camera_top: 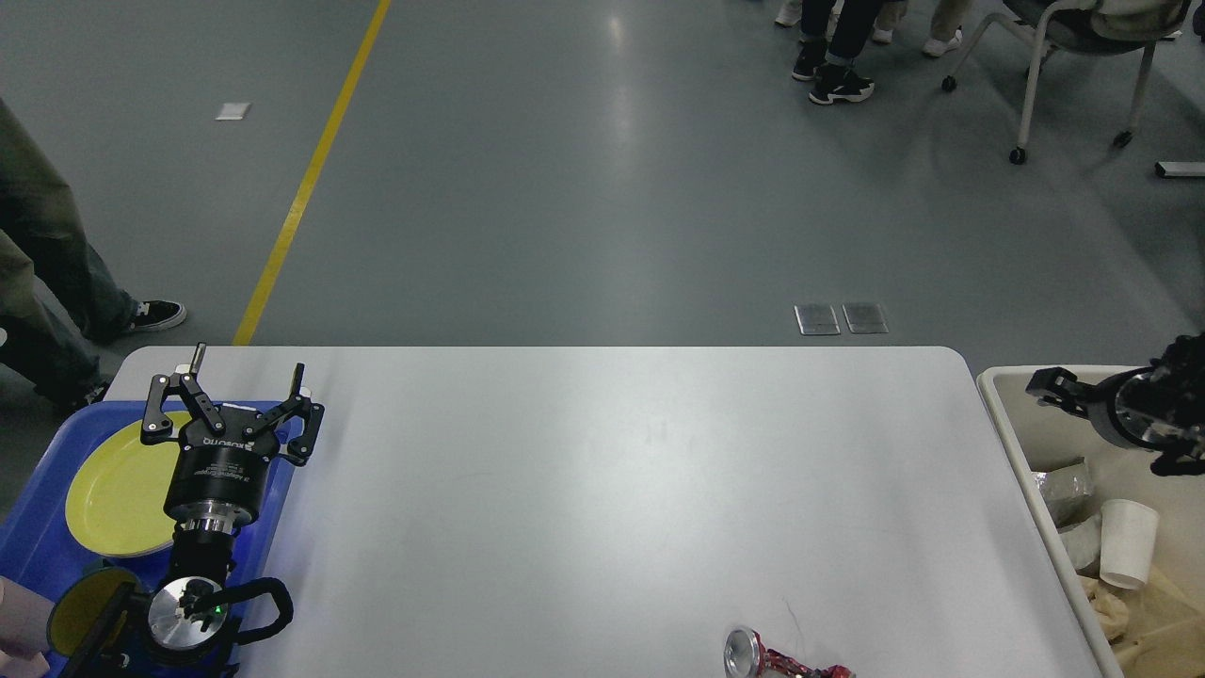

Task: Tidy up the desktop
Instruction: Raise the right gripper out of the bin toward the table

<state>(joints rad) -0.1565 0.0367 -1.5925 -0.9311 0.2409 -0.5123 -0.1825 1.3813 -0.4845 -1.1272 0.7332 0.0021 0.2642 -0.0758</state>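
Desktop (pixel 584 490), wide, white and round-cornered, with a crushed red aluminium can (pixel 777 657) at its near edge.
Left gripper (pixel 247 381) spread wide above the blue plastic tray (pixel 38 541); right gripper (pixel 1059 388) over the beige rectangular bin (pixel 1012 443), fingers indistinguishable.

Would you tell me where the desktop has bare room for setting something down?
Most of the desktop is bare, from the left gripper across to the beige bin. Only the crushed can sits at its near edge. The blue tray is crowded.

Count — 1 desktop (pixel 584 490), 1 blue tray (pixel 38 537), 1 yellow plate (pixel 118 490), 1 beige bin (pixel 1012 424), 1 crushed can (pixel 772 659), 1 paper cup (pixel 1125 543), 2 grippers — left gripper (pixel 240 381), right gripper (pixel 1054 388).
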